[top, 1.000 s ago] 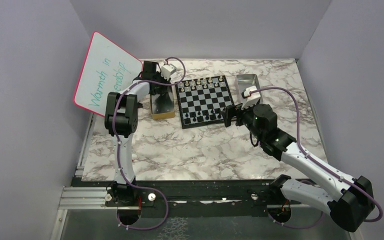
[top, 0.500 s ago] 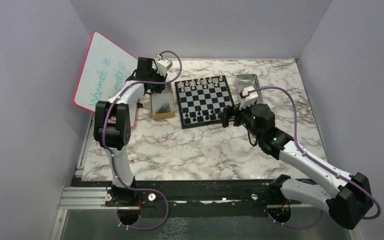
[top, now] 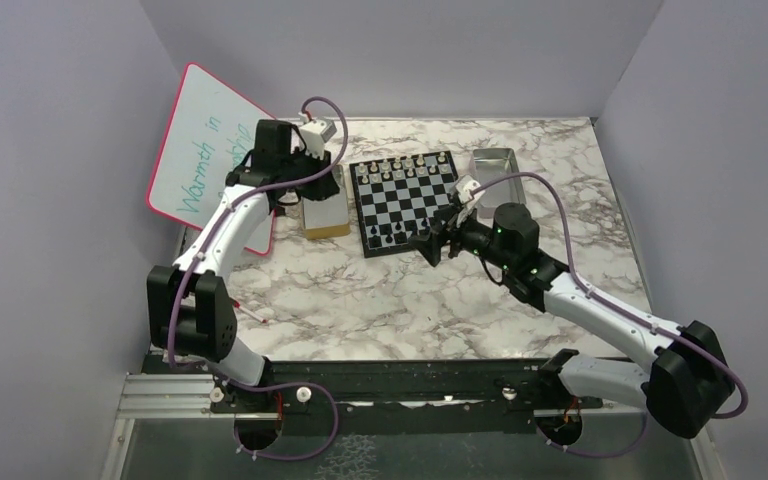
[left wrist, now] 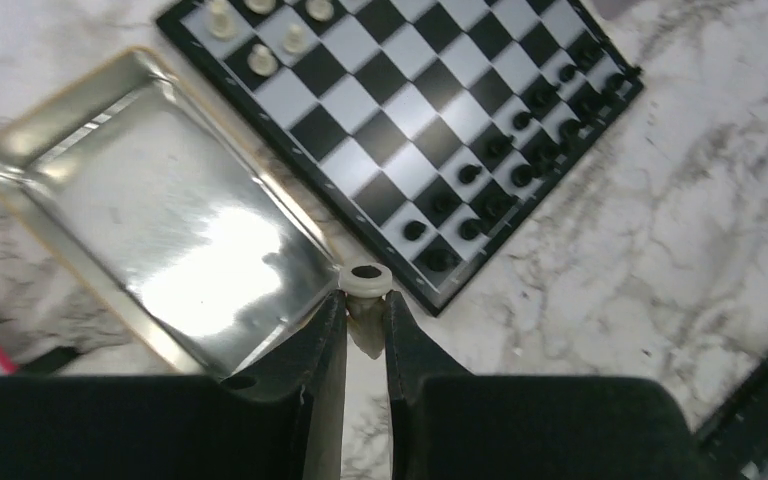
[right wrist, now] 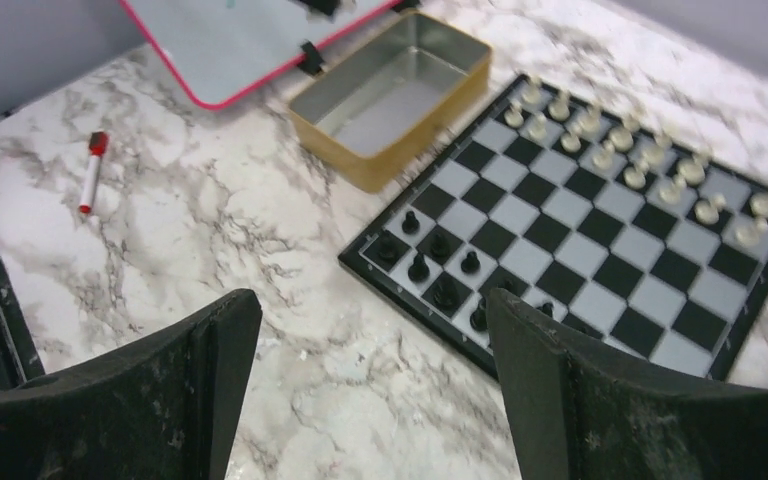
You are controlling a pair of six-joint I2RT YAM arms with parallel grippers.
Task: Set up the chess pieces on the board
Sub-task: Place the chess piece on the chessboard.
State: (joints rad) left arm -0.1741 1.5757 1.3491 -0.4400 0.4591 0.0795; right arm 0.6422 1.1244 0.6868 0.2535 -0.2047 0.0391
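A marble table (top: 380, 300) sits inside plain purple walls. The board (top: 410, 195) lies at the far middle.

A second ago the left gripper (left wrist: 365, 305) was low over the gold tray (top: 325, 215), at 9 o'clock from the board. Now it has come up and back, squeezed tight on one pale piece (left wrist: 365, 280). I think that piece goes to the right gripper next.

The right gripper (right wrist: 370, 300) has slid along the board's near edge toward 6 o'clock. Its fingers are wide apart and hold nothing. The silver tray (top: 495, 160) at 2 o'clock now shows fully.

Counting: one board, two trays, one whiteboard (top: 205, 150), one pen (right wrist: 91, 172). Pale pieces (top: 400, 163) line the 12 o'clock side and black pieces (top: 400, 235) the 6 o'clock side. They are too tiny to count exactly.
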